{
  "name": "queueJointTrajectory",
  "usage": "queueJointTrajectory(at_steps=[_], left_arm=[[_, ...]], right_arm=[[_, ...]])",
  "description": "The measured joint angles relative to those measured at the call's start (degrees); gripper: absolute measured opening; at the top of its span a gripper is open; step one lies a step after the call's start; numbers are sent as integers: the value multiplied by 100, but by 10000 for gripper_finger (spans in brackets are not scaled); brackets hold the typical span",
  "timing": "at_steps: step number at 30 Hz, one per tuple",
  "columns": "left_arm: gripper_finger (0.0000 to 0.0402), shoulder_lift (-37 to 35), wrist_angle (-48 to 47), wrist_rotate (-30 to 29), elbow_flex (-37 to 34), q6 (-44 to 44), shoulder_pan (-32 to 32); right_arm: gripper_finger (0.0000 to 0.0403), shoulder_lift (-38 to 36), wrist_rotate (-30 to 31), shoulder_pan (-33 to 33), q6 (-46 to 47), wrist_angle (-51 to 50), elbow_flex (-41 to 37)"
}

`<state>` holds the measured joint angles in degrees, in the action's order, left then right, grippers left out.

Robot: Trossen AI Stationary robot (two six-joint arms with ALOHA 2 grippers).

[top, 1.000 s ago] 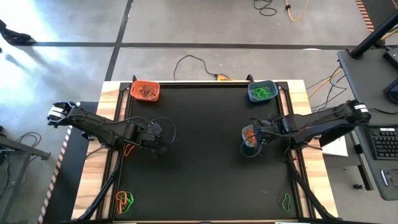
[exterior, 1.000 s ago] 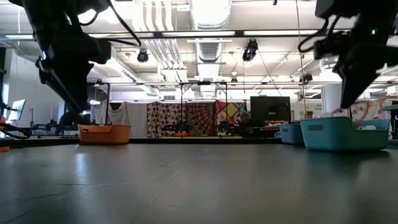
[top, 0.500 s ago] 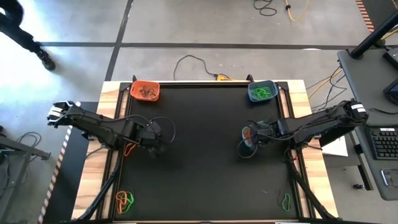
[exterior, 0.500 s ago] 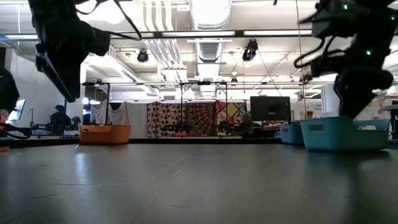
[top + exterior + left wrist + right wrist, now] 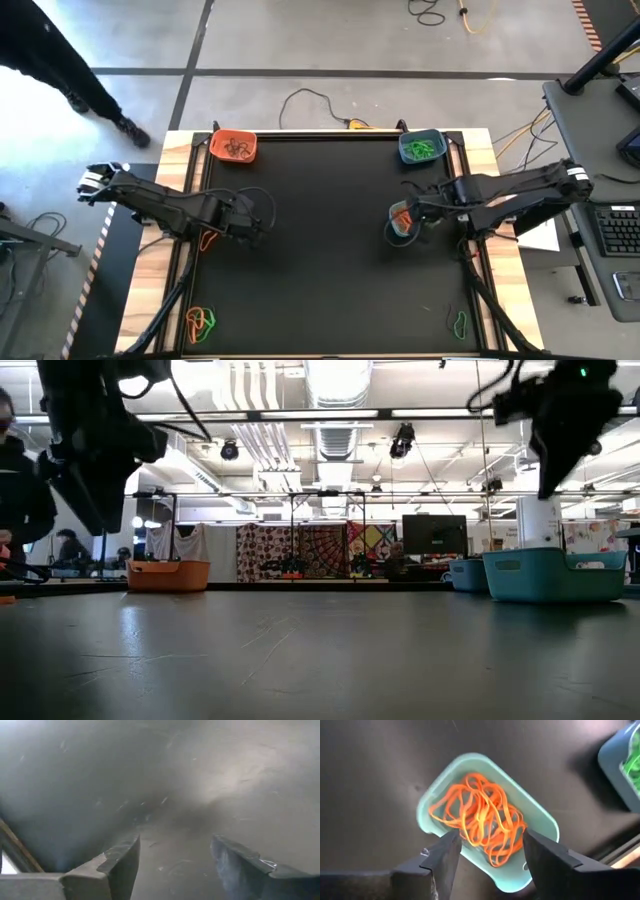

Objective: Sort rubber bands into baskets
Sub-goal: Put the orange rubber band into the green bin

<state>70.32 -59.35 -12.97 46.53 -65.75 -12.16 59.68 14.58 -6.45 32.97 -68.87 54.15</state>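
My right fingers (image 5: 487, 857) hang directly above the teal basket (image 5: 432, 797) on the right half of the table (image 5: 320, 250). They are spread apart with nothing between them. The basket holds a tangle of orange rubber bands (image 5: 480, 817). I judge the current step to be the release of a band into this basket, now complete.

My left fingers (image 5: 172, 865) are also spread and empty. They point down at bare table surface on the left half, near the left edge. No band shows between them or under them.

Locations of the remaining task items, from the high view:
- The orange basket (image 5: 234, 147) sits at the far left corner and holds dark bands.
- The blue basket (image 5: 421, 148) sits at the far right corner and holds green bands (image 5: 422, 150).
- A loose cluster of orange and green bands (image 5: 200, 322) lies at the near left corner.
- A single green band (image 5: 459, 323) lies at the near right corner.

Next move, as I judge it: lift the right arm clear of the teal basket and carry it to the green band at the near right. The left arm should travel to the near left cluster. Each band is thin and flat on the table, so the fingers must descend to the surface and close on one loop only.
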Motion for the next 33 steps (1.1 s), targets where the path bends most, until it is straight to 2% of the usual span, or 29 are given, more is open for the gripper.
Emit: queueJointTrajectory(at_steps=[5,13,18,22,25,30,33], left_arm=[[235,232,7,303,-96,-647,7],[236,779,-78,462,-160,-268,281],[236,1042,-204,1087,-220,692,1116],[236,1239,-511,1095,-228,1143,1678],[232,1380,-889,1380,-228,1665,2002],[203,1808,-1325,1910,-248,3248,2442],[183,2148,-1334,2123,-281,3909,2621]], right_arm=[[207,0,134,-44,-257,-111,761],[193,0,361,-83,-669,-108,1635],[185,0,357,-167,-656,-63,1709],[181,10,352,-261,-467,-45,1584],[177,11,352,-321,-359,43,1466],[172,11,350,-344,-361,320,1214],[171,11,349,-344,-349,397,1084]])
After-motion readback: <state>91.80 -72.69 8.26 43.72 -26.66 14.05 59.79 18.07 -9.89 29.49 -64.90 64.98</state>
